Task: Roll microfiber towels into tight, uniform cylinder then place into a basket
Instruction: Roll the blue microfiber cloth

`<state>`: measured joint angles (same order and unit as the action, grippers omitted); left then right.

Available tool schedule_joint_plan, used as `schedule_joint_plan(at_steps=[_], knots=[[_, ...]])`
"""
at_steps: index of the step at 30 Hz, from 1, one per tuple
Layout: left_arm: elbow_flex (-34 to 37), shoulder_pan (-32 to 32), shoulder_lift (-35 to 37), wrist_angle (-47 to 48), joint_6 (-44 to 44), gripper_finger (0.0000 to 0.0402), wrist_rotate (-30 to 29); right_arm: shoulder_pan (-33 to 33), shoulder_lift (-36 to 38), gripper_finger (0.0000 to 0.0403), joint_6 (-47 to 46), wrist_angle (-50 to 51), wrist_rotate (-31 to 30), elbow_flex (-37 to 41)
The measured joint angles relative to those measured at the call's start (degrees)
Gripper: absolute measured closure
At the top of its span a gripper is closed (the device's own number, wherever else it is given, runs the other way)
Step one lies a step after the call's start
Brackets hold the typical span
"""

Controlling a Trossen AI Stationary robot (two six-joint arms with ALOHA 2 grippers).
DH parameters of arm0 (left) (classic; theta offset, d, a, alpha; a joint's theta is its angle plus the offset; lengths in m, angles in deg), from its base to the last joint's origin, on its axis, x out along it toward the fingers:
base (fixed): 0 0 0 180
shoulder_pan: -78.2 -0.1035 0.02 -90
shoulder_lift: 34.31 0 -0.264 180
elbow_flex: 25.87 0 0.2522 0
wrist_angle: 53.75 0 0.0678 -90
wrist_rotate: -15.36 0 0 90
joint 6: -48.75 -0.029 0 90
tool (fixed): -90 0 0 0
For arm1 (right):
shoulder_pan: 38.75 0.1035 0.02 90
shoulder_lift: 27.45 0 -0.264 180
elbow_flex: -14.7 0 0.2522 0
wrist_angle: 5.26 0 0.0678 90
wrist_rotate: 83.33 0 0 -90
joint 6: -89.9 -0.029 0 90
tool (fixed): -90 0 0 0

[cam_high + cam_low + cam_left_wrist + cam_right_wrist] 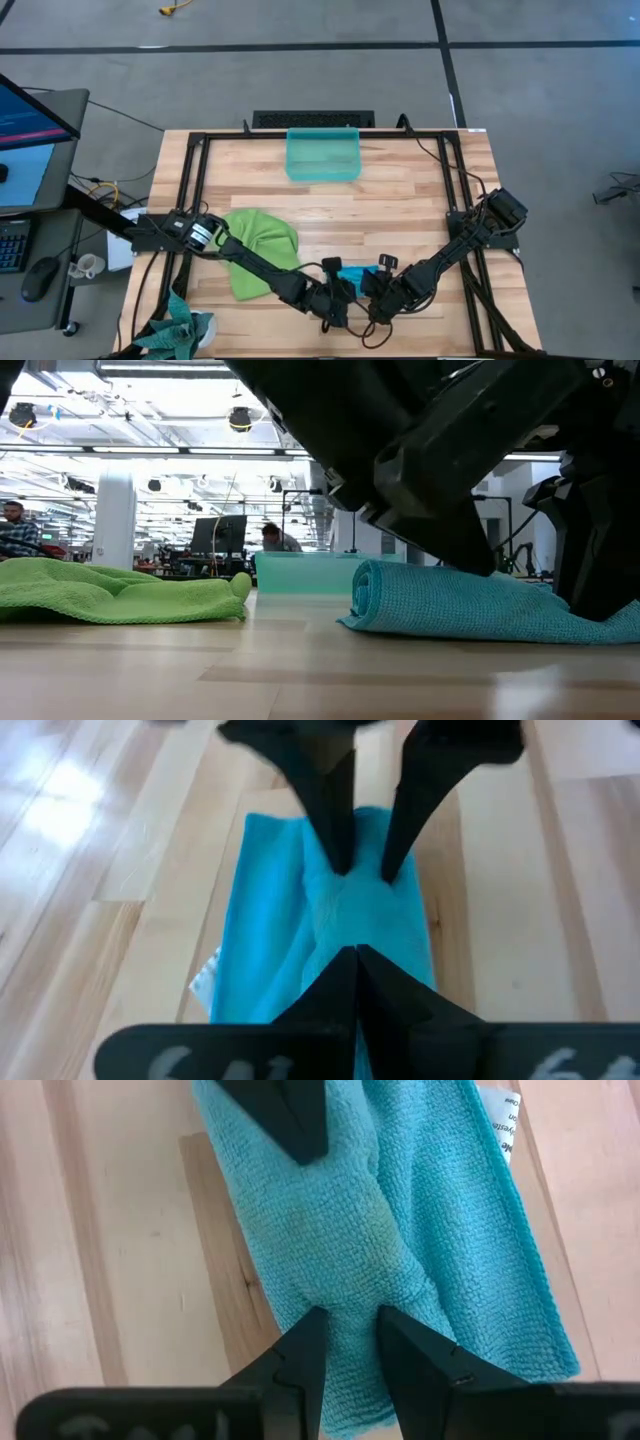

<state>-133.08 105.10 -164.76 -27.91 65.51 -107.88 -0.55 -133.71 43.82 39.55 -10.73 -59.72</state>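
Near the table's front edge, our right gripper [372, 297] pinches the partly rolled blue towel [380, 1230], the left gripper shut just above it; we judge even tension keeps the cylinder tight before the basket [323, 155].

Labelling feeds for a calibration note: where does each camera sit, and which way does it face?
High: overhead, straight down on table, both arms, basket, green towel.
Low: table height, level toward room; blue towel, arm bulk above.
Left wrist: past shut left gripper just above blue towel; right gripper opposite.
Right wrist: right gripper clamping a fold.
Shared: blue towel in all four.
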Motion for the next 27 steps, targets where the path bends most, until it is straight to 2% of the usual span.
schedule_joint_plan(at_steps=[10, 21, 27], knots=[[-0.01, -0.04, 0.02, 6.68, 6.94, 0.0401, 1.41, 0.0, 0.0, 0.0285, 0.0, -0.02, -0.01, 0.0], [-0.15, 0.03, 0.28, 11.25, 12.61, 0.0401, 8.94, -0.05, 0.0, 0.0285, -2.4, -0.32, -0.05, 0.0], [-0.2, -0.04, 0.34, 13.27, 12.98, 0.0401, 9.73, -0.05, -0.02, 0.0285, -2.47, -0.66, -0.47, -0.02]])
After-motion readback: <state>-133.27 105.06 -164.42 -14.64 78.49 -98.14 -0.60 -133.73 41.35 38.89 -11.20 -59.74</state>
